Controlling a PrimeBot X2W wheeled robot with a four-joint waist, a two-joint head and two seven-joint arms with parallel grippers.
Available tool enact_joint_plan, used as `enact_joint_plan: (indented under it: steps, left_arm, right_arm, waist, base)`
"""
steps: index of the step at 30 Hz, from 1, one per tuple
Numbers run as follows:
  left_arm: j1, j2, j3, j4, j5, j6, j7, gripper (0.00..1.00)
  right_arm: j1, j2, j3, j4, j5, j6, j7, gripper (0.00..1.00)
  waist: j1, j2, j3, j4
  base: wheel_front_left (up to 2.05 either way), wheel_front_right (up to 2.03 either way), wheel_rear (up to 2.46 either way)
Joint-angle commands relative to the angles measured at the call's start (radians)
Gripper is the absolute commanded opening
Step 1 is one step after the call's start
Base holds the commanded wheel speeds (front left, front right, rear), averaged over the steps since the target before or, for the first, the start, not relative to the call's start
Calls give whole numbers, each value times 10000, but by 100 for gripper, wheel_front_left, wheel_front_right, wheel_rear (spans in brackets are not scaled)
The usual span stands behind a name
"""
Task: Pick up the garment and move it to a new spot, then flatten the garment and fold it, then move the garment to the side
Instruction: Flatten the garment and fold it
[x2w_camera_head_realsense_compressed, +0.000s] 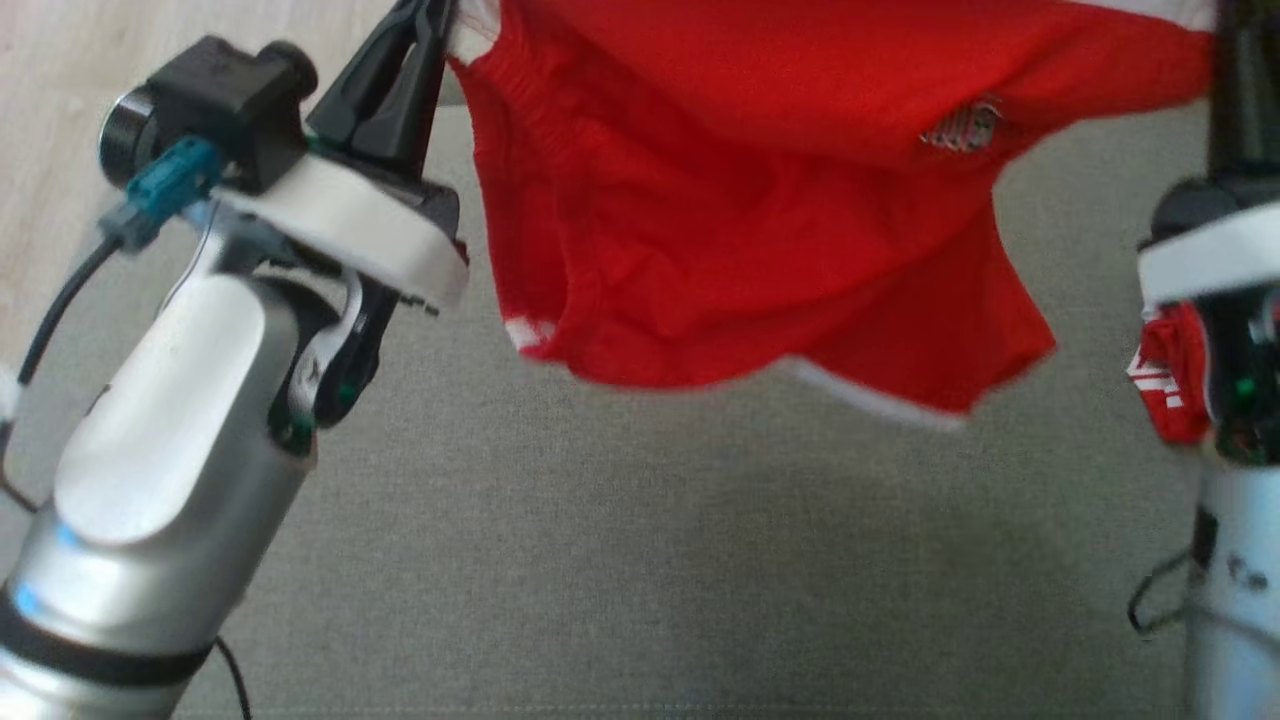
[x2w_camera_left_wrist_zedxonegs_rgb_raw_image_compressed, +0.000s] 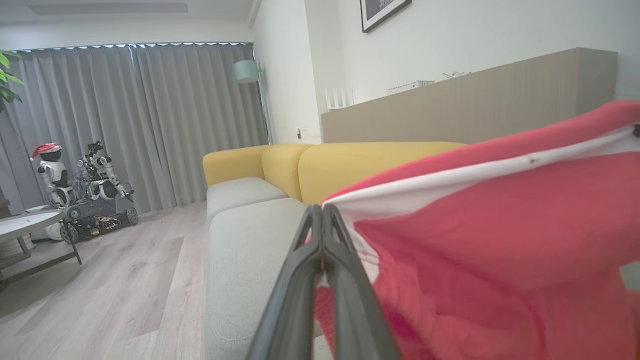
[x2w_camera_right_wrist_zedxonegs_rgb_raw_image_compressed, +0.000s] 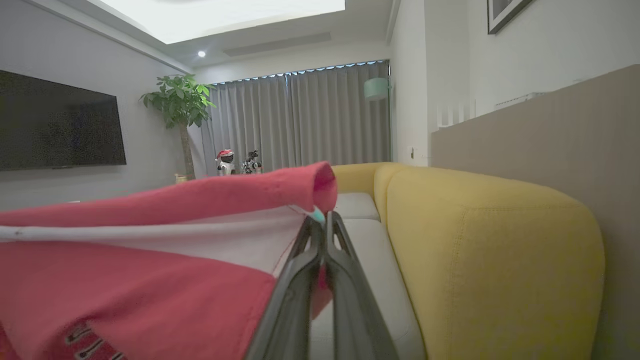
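"Starting at the left: what is the left gripper (x2w_camera_head_realsense_compressed: 428, 25) doing?"

"Its two long dark fingers are pressed together, with a white-edged corner of the red garment (x2w_camera_head_realsense_compressed: 760, 200) pinched between them. The left wrist view shows the tips meeting with no gap and the cloth caught right at the white band."

"And where is the garment itself?"

"It hangs in the air between the two arms, above the grey sofa seat (x2w_camera_head_realsense_compressed: 600, 560). The top edge is stretched from one gripper toward the other. Below it the body sags in loose folds, with a white hem along the lower edge and a small pale badge toward the right. It is a little blurred in the head view."

"Does any of it touch the seat?"

"The lower edge looks clear of the cushion, with a soft shadow beneath it, but I cannot tell for certain."

"And the right side?"

"The right gripper (x2w_camera_right_wrist_zedxonegs_rgb_raw_image_compressed: 320, 220) is clamped on the other corner. In the right wrist view its fingers lie closed against each other. Red cloth is rolled over the tips, and the white band runs away from them toward the other arm. In the head view a scrap of red with white marks sits beside the right wrist."

"Anything past that?"

"A yellow backrest (x2w_camera_right_wrist_zedxonegs_rgb_raw_image_compressed: 500, 260) runs along behind the grey cushions."
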Motion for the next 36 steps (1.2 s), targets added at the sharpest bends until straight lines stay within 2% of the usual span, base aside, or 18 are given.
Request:
enact_joint_plan:
  steps: [1,4,8,14,15,19,21,28,32,36]
  left_arm:
    - [-1070,107,564,155,-61,-117,-218,0]
    - [-1565,-95,586,817,-70,-288,-484,0]
    - [-2783,-602,673,2737,-29,-639,-1307,0]
    - [-4496,-1468,762,6437,-28,-1114,-2290,0]
    - [-4849,-1761,744,7566,-25,-1252,-2432,0]
    - [-5047,-2320,735,9463,-127,-1521,-2572,0]
    - [-4943,-2570,816,10222,-303,-1653,-2601,0]
    - [-4006,-3056,1061,11620,-824,-1995,-2638,0]
    - [-3215,-3126,1299,11404,-941,-2039,-2641,0]
    - [-2185,-3156,1410,10581,-747,-2088,-2642,0]
  right_arm:
    - [-1038,86,275,126,149,-9,10,0]
    - [-1676,99,403,818,301,-9,-86,0]
    - [-3326,116,625,2773,515,-9,-552,0]
    - [-5699,281,992,6675,591,-9,-1791,0]
    - [-6214,343,1241,8006,523,-9,-2200,0]
    - [-6839,406,1769,10301,601,-9,-2895,0]
    - [-6955,412,2211,11150,998,-9,-3136,0]
    - [-6366,417,3879,12702,2317,-9,-3776,0]
    - [-5429,417,4586,12804,3105,-9,-4276,0]
    - [-4293,418,4931,12666,3619,-9,-4962,0]
  waist:
    - [0,0,227,-11]
    - [0,0,403,-19]
    - [0,0,715,-30]
    - [0,0,1115,-115]
    - [0,0,1260,-145]
    - [0,0,1592,-170]
    - [0,0,1771,-147]
    - [0,0,2183,-87]
    - [0,0,2266,-87]
    - [0,0,2190,-83]
  base:
    - [0,0,0]
    - [0,0,0]
    - [0,0,0]
    - [0,0,0]
    - [0,0,0]
    - [0,0,0]
    - [0,0,0]
    - [0,0,0]
    - [0,0,0]
    - [0,0,0]
